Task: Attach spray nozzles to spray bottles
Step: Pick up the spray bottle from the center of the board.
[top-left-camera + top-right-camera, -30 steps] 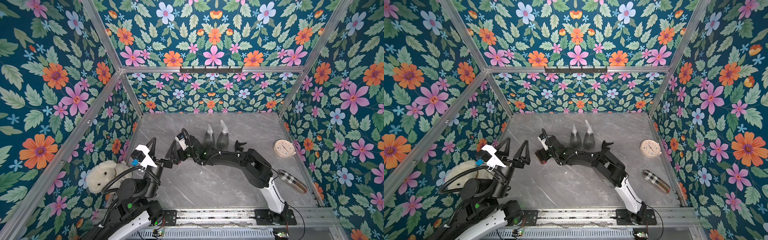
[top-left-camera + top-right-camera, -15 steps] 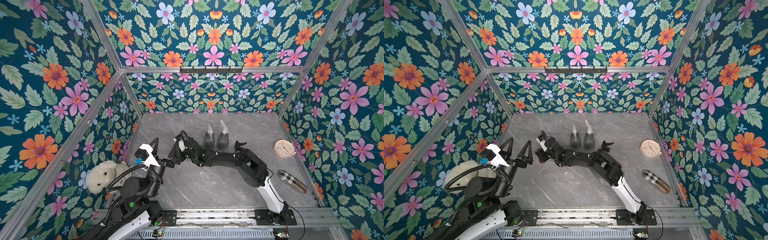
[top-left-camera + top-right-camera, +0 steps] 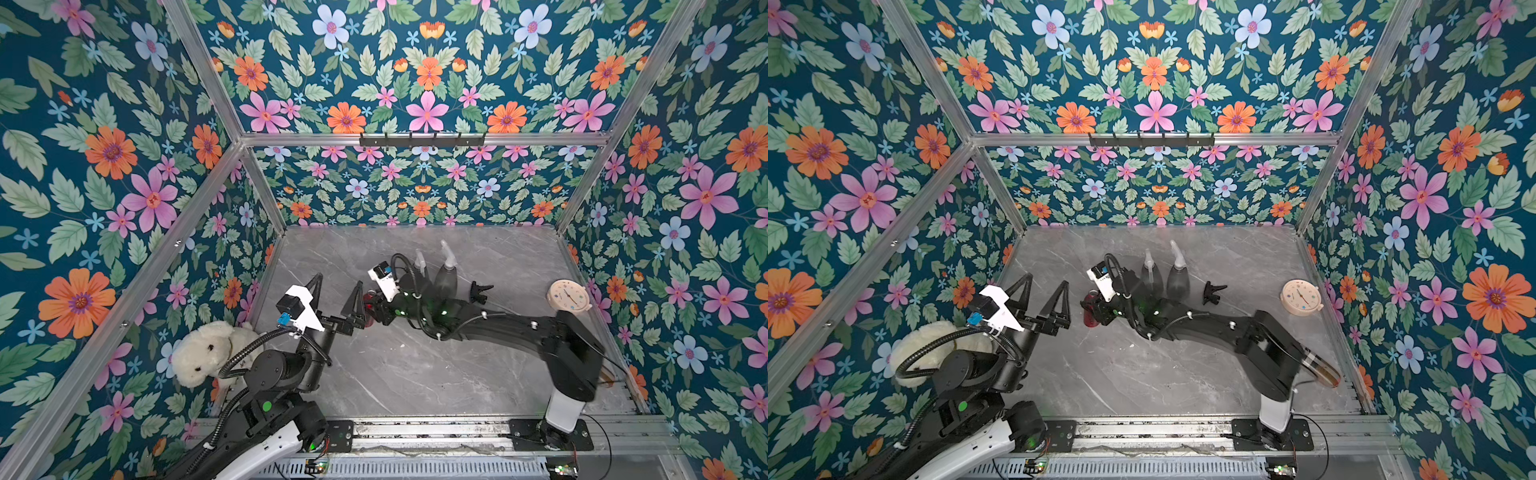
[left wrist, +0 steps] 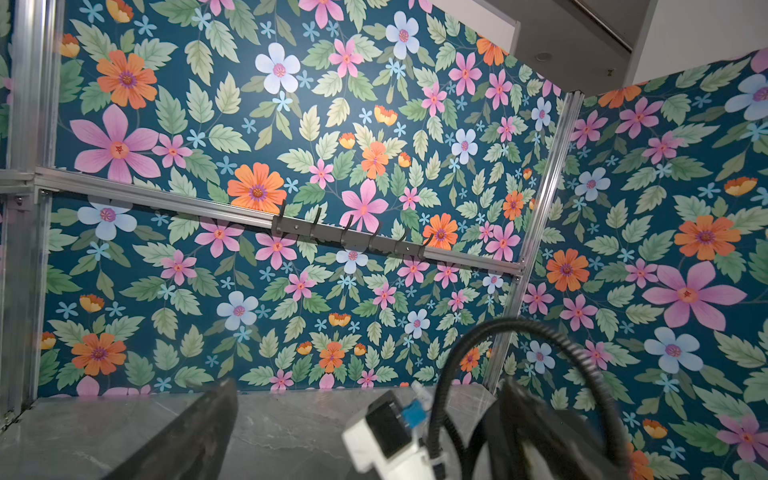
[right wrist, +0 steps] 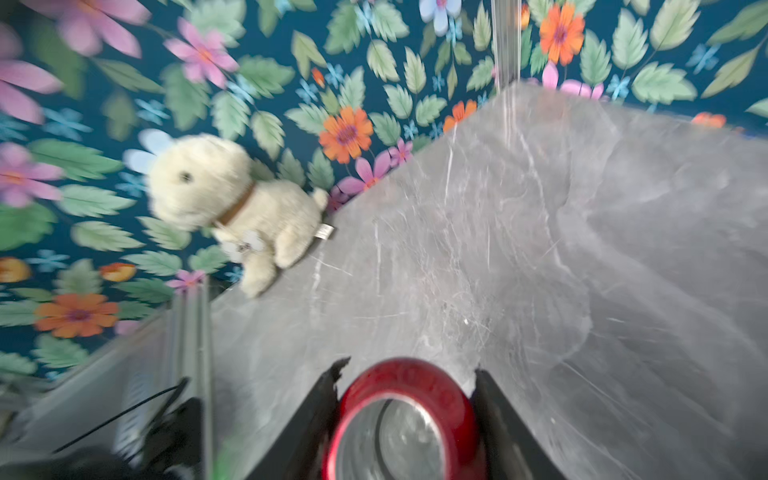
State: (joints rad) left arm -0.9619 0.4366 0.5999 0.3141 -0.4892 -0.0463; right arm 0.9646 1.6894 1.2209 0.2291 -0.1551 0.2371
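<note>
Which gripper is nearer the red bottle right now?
Right. The right gripper grips the red bottle from both sides; the left gripper stands open beside it, not touching.

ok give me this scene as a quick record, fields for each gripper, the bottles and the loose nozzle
right gripper: shut on red bottle
left gripper: open, empty, near the red bottle
grey bottles: two, upright, whitish nozzles fitted
black nozzle: lying loose on table beside the grey bottles
left to do: black nozzle onto red bottle
</note>
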